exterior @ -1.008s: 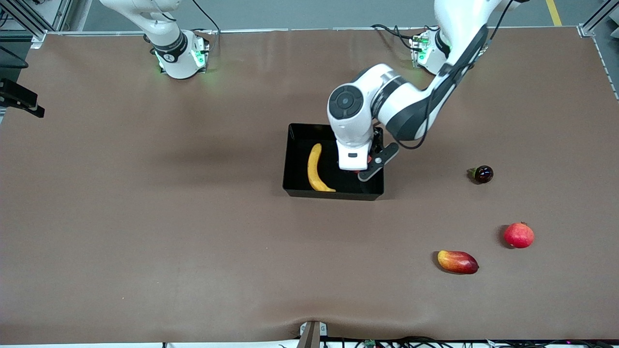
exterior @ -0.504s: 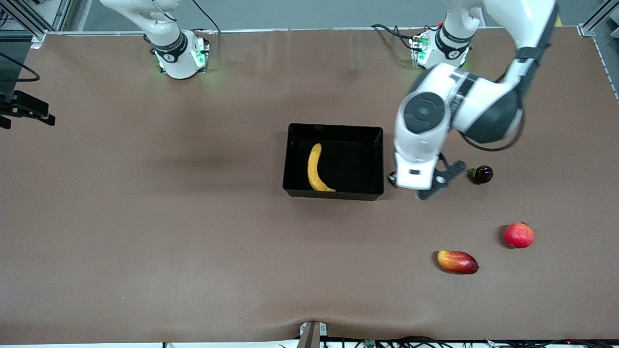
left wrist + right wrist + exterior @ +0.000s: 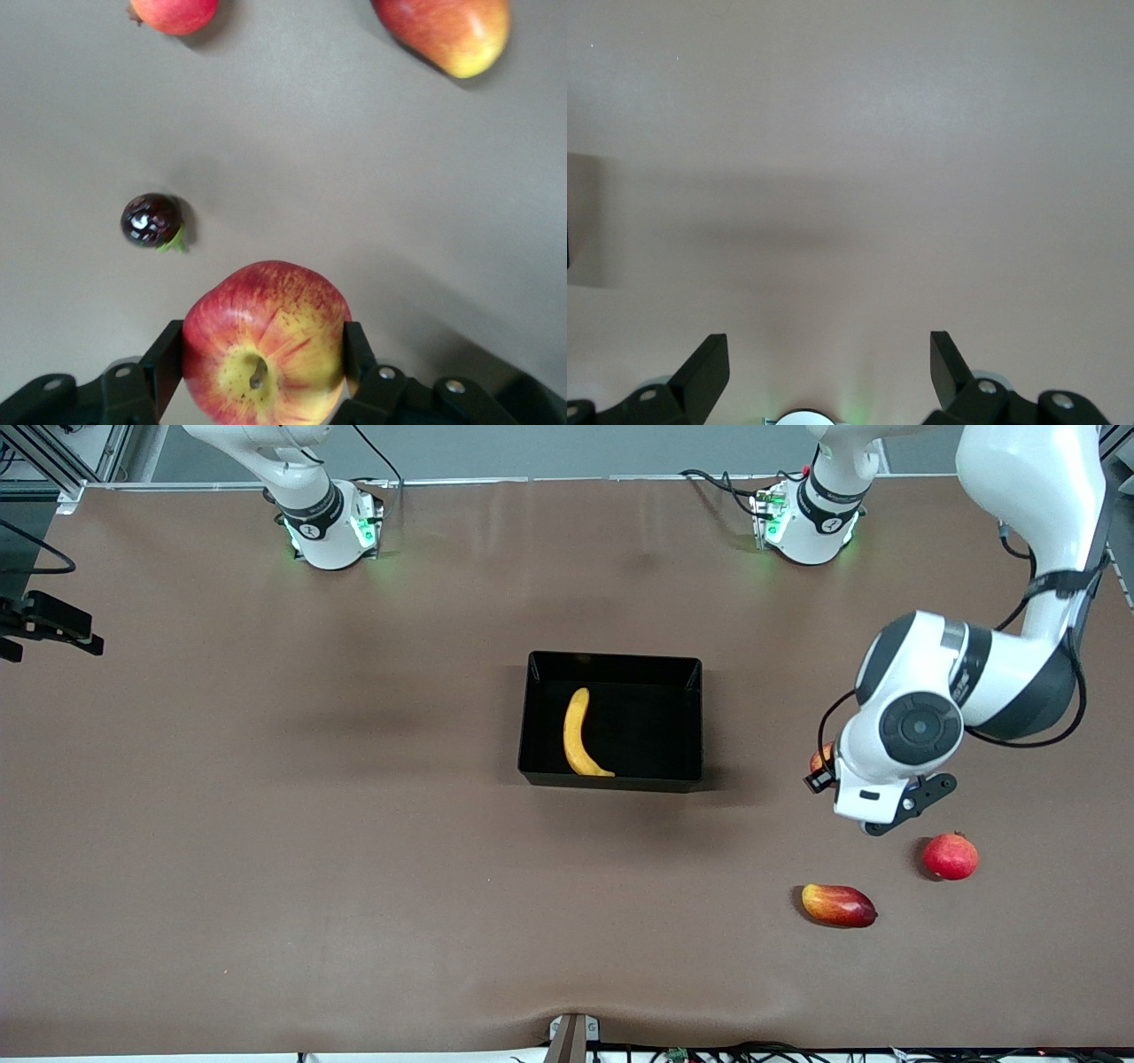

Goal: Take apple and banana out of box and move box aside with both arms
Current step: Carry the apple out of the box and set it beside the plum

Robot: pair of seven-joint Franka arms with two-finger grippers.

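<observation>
The left gripper (image 3: 264, 372) is seen clamped on the apple (image 3: 266, 352), one finger (image 3: 163, 365) pressed to each flank of the fruit, stem end facing the wrist camera. The apple is red with yellow streaks. In the front view only a sliver of the apple (image 3: 820, 758) is visible at the edge of the left arm's wrist, which hides the left gripper itself. The gripper is held up in the air over bare table toward the left arm's end, well apart from the box (image 3: 611, 781).

The box is found at mid-table, open top up. The banana (image 3: 579, 734) is lying in it, along the wall toward the right arm's end, its curve bowed toward that wall.

Three other items are noted on the table under and around the left gripper: a small dark glossy fruit (image 3: 151, 220) with a green stub, a plain red fruit (image 3: 950, 856), and a mango (image 3: 838, 904). The mango is nearest the front camera; the red fruit is just beside it, toward the left arm's end.

The right gripper (image 3: 829, 372) is held wide, nothing between its fingers (image 3: 702, 375), over bare brown table (image 3: 859, 159). The right arm is waiting; its base (image 3: 326, 527) and its gripper's fingers show in the front view.
</observation>
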